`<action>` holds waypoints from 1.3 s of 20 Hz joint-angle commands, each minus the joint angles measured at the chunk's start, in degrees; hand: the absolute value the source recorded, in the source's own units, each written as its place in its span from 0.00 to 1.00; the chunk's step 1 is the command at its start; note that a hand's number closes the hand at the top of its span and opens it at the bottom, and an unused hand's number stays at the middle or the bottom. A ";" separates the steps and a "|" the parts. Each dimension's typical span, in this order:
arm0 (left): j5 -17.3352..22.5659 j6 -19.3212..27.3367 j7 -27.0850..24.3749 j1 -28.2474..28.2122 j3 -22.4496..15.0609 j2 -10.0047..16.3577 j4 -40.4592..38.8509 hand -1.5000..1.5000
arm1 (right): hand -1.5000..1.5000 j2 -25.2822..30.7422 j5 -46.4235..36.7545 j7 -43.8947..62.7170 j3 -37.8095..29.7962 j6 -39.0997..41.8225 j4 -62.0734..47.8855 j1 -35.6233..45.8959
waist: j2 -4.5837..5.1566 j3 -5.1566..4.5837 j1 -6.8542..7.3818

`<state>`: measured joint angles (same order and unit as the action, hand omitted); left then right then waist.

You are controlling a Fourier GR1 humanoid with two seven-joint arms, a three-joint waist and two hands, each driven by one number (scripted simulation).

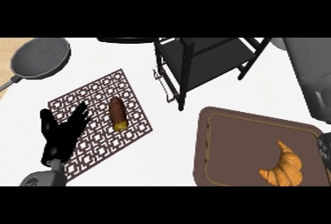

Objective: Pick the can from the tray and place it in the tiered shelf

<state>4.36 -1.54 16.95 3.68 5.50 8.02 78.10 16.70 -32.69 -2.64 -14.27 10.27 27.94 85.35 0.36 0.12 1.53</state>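
A brown can (117, 113) with a yellow end lies on its side on a brown lattice-patterned mat (126, 89) at the left. My left hand (59, 133) rests over the mat's lower left part, fingers straight and spread, pointing towards the can with a short gap left. It holds nothing. The black tiered shelf (203, 59) stands at the top centre, above and right of the can. A dark sliver at the right edge (325, 151) looks like my right hand; its fingers do not show.
A brown tray (223, 131) at the lower right carries a croissant (284, 166). A grey pan (39, 57) sits at the top left. A large grey appliance (310, 70) stands at the top right beside the shelf.
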 commanded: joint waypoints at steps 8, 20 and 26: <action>0.43 -0.94 0.76 0.95 -0.14 0.03 -0.58 0.50 | 0.00 1.11 13.23 6.62 -13.53 -0.96 -4.47 5.56 | 0.24 -0.15 0.40; 1.83 -2.85 -0.09 -1.38 0.98 1.10 0.48 0.50 | 0.00 12.92 14.82 8.51 -18.47 -11.70 -7.01 3.78 | 0.52 -0.16 0.87; 0.80 -1.26 0.10 0.62 1.14 0.85 -0.41 0.50 | 0.00 22.28 18.80 9.70 -23.47 -8.53 -10.53 2.02 | 0.93 -0.10 1.19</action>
<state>5.10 -2.89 17.10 4.21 6.48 9.00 78.18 33.52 -15.57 5.38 -35.27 0.70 19.82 87.30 0.93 0.06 2.09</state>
